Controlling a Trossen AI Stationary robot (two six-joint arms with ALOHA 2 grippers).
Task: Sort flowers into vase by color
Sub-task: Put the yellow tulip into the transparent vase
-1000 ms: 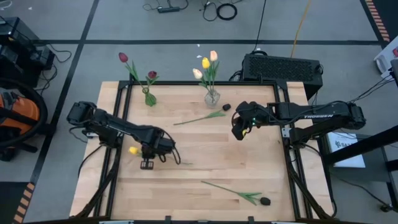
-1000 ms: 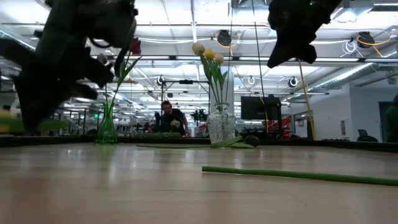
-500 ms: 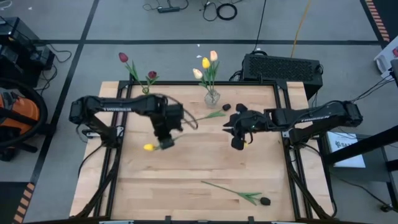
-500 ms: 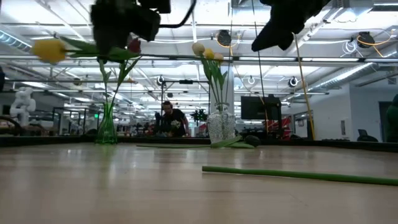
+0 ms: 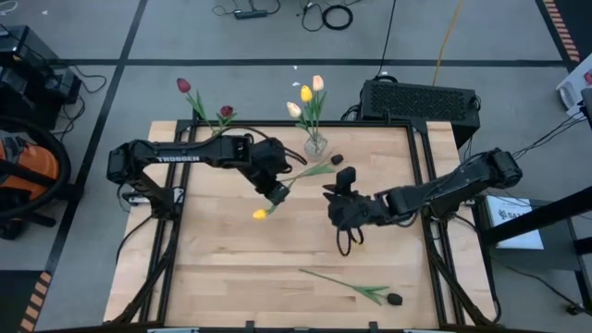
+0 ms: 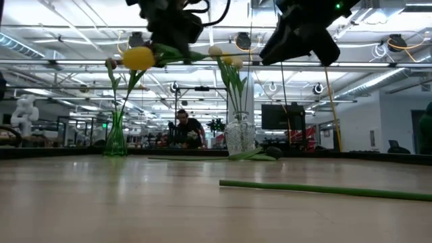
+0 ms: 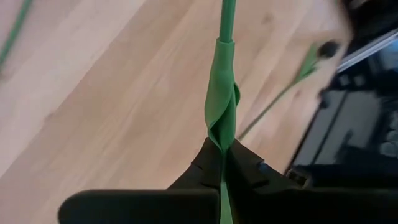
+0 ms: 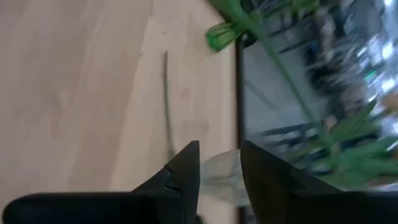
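Observation:
My left gripper (image 5: 276, 195) hangs over the table's middle, shut on a yellow tulip (image 5: 260, 214) that is lifted clear; in the low view its head (image 6: 138, 57) shows high up. My right gripper (image 5: 342, 185) stands open in the air right of it, holding nothing. Through its fingers (image 8: 189, 165) the clear vase (image 8: 217, 179) shows farther off. That vase (image 5: 315, 144), with yellow and cream tulips, and a green vase (image 5: 222, 145), with red ones, stand at the far edge. One dark-headed tulip (image 5: 314, 170) lies flat near the clear vase, another (image 5: 356, 289) near the front edge. My left gripper pinches the yellow tulip's stem between its two fingers, where a green leaf wraps it (image 7: 222, 140), a short way from the head. The fingers slant down and lie across the stem. The tulip is clear of the table and about level, its long stem (image 7: 227, 25) reaching past the fingertips.
A black box (image 5: 421, 98) sits beyond the far right corner. Black frame rails (image 5: 183, 157) run along the table's sides. Bare wood (image 5: 231, 268) lies at the near left. A person (image 6: 183, 128) shows far off in the room behind.
My left gripper has lifted the yellow tulip off the table at the near left. It has carried it up and toward the table's middle and far side, turning as it went, and the head now hangs free. My right gripper has rolled and swung toward the table's middle.

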